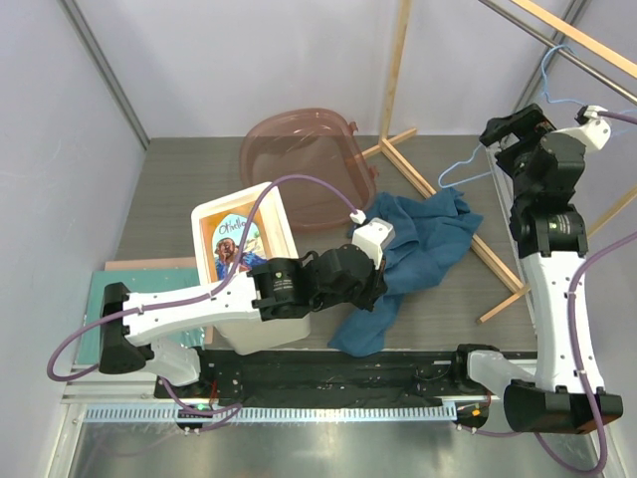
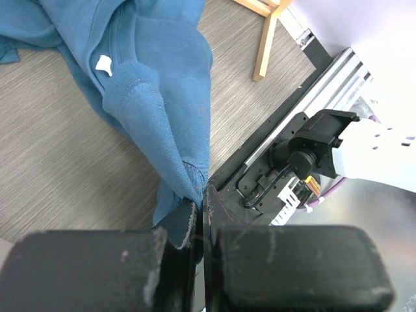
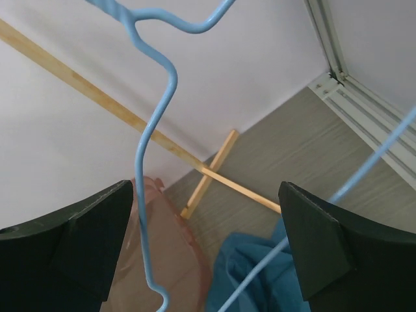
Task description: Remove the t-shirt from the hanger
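Grey wood-grain table (image 1: 169, 199). Carries a crumpled t-shirt (image 1: 428, 244) just off centre toward 3 o'clock, held up at one end by the left gripper and draping down to the surface. Carries an open-topped white box (image 1: 282, 231) toward 9 o'clock of the shirt. Bears a translucent reddish basin (image 1: 299, 164) at 12 o'clock, just beyond the box. Supports pale wooden rack bars (image 1: 410, 174) from 1 to 4 o'clock, alongside the shirt. Holds a teal mat (image 1: 149, 281) at 8 o'clock.

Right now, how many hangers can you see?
1. The light-blue wire hanger is up at the far right by the wooden rack, bare, its wire passing in front of the open right gripper. The t-shirt hangs from the closed left gripper, its lower part on the table. Others may be out of frame.
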`<state>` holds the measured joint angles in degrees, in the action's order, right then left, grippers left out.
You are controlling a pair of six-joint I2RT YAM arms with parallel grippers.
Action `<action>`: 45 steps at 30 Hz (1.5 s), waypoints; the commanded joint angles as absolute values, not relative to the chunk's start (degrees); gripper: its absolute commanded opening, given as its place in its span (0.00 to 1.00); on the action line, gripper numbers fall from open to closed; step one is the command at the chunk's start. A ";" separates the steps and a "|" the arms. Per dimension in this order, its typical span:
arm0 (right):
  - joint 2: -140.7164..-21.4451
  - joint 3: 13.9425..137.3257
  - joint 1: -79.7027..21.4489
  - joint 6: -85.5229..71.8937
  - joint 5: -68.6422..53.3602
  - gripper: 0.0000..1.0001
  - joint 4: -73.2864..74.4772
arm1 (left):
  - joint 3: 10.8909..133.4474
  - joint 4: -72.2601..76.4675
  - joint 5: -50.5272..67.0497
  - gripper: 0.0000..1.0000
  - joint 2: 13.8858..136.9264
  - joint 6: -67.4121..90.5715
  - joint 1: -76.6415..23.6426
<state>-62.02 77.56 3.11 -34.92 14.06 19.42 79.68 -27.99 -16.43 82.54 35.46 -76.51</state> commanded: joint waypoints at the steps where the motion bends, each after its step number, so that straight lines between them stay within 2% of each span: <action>1: -58.80 83.14 3.16 -29.36 13.45 0.99 29.78 | 79.28 -24.09 -15.64 0.00 79.28 34.89 -76.82; 7: -54.77 84.82 2.90 -26.90 8.53 1.00 38.41 | 82.26 -24.87 -17.22 0.00 77.96 32.87 -76.82; 12: -52.47 87.09 2.81 -23.30 13.27 1.00 42.97 | 85.60 -26.46 -18.02 0.00 77.52 30.85 -76.82; 14: -52.12 88.06 2.81 -21.89 10.21 1.00 44.20 | 86.31 -25.67 -17.67 0.00 76.91 30.76 -76.82; 18: -50.11 83.95 2.81 -21.18 -12.08 1.00 39.84 | 89.38 -26.28 -17.31 0.00 75.68 29.36 -76.82; 19: -49.49 78.72 2.81 -23.27 -23.79 1.00 33.20 | 91.65 -26.98 -17.75 0.00 75.33 29.09 -76.82; 21: -49.22 74.11 2.81 -27.57 -35.36 1.00 26.40 | 94.03 -29.00 -18.36 0.00 74.62 27.69 -76.82; 22: -49.48 70.26 2.46 -29.95 -46.03 1.00 18.62 | 95.26 -29.70 -18.89 0.00 74.27 27.25 -76.82; 25: -48.70 63.66 0.62 -40.24 -55.08 1.00 1.39 | 100.45 -33.48 -22.05 0.00 73.21 26.19 -76.82; 27: -47.55 62.67 0.00 -37.90 -55.81 1.00 0.35 | 103.53 -35.15 -23.64 0.00 72.17 25.75 -76.73; 31: -49.21 60.30 -9.21 -31.74 -57.39 1.00 -1.94 | 106.17 -33.58 -22.42 0.00 71.45 24.44 -76.73; 36: -51.41 57.57 -22.12 -28.48 -52.22 1.00 -4.30 | 110.82 -32.52 -20.04 0.00 74.00 23.38 -76.82; 45: -51.77 45.99 -31.36 -30.75 -55.99 1.00 -20.01 | 116.81 -31.56 -20.13 0.00 76.38 20.04 -76.73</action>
